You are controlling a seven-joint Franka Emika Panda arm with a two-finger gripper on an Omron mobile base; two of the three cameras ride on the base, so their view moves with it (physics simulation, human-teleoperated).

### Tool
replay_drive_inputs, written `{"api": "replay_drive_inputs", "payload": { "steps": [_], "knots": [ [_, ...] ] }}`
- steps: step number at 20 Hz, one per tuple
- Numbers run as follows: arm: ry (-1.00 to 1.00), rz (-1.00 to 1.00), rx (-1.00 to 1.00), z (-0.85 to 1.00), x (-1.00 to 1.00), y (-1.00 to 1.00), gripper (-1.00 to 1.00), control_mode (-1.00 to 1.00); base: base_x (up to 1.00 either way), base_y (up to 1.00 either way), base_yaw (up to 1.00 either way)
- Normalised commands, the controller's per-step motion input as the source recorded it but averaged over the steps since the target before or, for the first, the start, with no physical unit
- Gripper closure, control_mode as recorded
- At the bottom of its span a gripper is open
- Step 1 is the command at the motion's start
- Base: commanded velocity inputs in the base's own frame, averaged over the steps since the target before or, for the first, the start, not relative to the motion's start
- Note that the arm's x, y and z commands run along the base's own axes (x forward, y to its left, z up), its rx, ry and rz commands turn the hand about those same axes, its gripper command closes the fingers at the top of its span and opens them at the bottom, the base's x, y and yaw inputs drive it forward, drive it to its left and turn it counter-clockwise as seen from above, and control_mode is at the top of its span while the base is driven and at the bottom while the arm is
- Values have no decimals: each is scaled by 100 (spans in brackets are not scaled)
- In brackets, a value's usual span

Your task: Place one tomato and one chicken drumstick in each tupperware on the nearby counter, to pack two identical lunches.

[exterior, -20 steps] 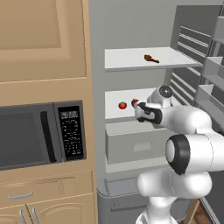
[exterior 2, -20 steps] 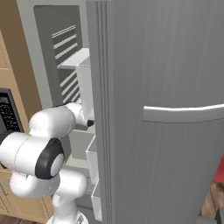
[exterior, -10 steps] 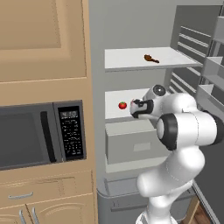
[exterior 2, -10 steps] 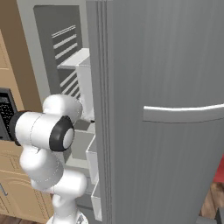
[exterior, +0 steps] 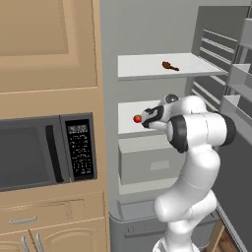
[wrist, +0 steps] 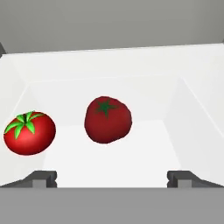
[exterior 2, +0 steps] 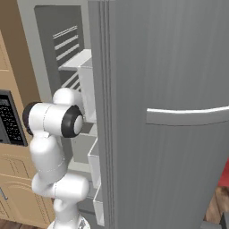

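A: colours on the shelf point(wrist: 109, 87)?
B: white. Two tomatoes: left tomato point(wrist: 29, 133) bright red, green leafy top; middle tomato point(wrist: 107, 119) darker red, dark green top.
A: upper shelf?
B: brown drumstick point(exterior: 170, 66). Cabinets point(exterior: 49, 49) tan, microwave point(exterior: 47, 150) black and grey.

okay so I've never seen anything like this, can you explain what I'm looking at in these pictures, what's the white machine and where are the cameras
The white machine is a robot arm on a driving base, reaching into an open fridge in a rendered kitchen. Two cameras sit on the base behind the arm. The left one shows the arm, a microwave and the fridge shelves. The right one mostly sees the fridge door. The third camera sits on the hand, looking along the end effector, which is open and holds nothing. Ahead of it, two tomatoes lie on the middle shelf: the left tomato and the centre tomato. A drumstick lies on the upper shelf.
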Motion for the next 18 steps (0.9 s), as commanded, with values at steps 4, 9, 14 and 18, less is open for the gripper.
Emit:
{"api": "replay_drive_inputs", "payload": {
  "steps": [4,9,14,18],
  "knots": [
    [0,0,0,-16,52,0,-100,-100,0,0,0],
    [0,0,0,-21,48,0,-100,-100,0,0,0],
    [0,0,0,-27,45,0,-100,-100,0,0,0],
    [0,0,0,-27,41,0,-100,-100,0,0,0]
  ]
}}
